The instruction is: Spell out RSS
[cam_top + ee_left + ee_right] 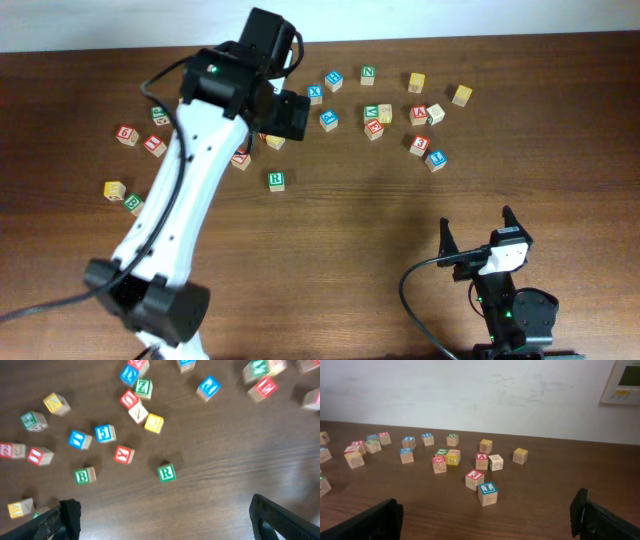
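Note:
The cube with a green R (276, 180) sits alone on the brown table, in front of the cube cluster; it also shows in the left wrist view (166, 473). My left gripper (288, 113) hangs open and empty above the table behind it; its fingers (165, 527) frame bare wood below the R cube. Several yellow-faced cubes are in view, such as one (154, 423) near the cluster and one (115, 189) at the left, but I cannot read an S on any. My right gripper (477, 225) is open and empty at the front right (487, 520).
A green B cube (84, 476) lies left of the R cube. More letter cubes are scattered across the far half of the table (420, 115), with a red 3 (474, 479) and a blue-faced cube (487, 493) nearest my right gripper. A white wall runs behind.

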Robot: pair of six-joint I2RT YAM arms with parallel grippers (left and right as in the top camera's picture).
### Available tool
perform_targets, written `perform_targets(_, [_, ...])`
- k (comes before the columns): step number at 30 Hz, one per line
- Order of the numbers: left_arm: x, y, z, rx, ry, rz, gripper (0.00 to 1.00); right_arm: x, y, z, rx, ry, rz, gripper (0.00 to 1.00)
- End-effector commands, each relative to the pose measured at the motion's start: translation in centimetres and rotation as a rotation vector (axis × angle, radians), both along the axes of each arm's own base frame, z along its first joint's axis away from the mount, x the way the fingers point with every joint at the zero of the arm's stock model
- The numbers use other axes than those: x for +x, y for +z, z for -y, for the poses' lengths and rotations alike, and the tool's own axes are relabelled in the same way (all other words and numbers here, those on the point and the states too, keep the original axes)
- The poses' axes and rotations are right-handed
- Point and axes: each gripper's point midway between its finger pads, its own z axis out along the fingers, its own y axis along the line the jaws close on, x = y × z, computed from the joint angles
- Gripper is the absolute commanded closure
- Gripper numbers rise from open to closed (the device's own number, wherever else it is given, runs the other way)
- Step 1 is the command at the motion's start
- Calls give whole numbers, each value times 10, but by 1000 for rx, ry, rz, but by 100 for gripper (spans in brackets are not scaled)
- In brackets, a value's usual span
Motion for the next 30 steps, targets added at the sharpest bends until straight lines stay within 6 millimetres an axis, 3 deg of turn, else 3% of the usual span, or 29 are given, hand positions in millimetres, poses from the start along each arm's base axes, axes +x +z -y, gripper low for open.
perform_targets(1, [-21,29,-10,-8,-35,92,1,-1,-2,-6,42,28,-7,2])
perform_targets(5, [-48,16,-24,-16,-42,124,1,-1,-2,-6,257,17,-36,2])
perform_targets(7, [-63,22,-37,-41,-26,151,1,-1,-2,-6,439,6,-59,2])
perform_targets(9, [-71,30,-35,-76,-58,166,1,-1,-2,-7,510,5,-70,2])
perform_targets(22, [-80,27,-38,-65,-59,135,1,-18,3,-59,516,324,-137,2])
perform_targets(26, [-80,27,-38,-65,-59,135,1,-22,3,-67,722,354,-222,2])
perform_targets(30, [-80,27,-38,-65,-58,135,1,-30,0,-81,725,436,-272,2])
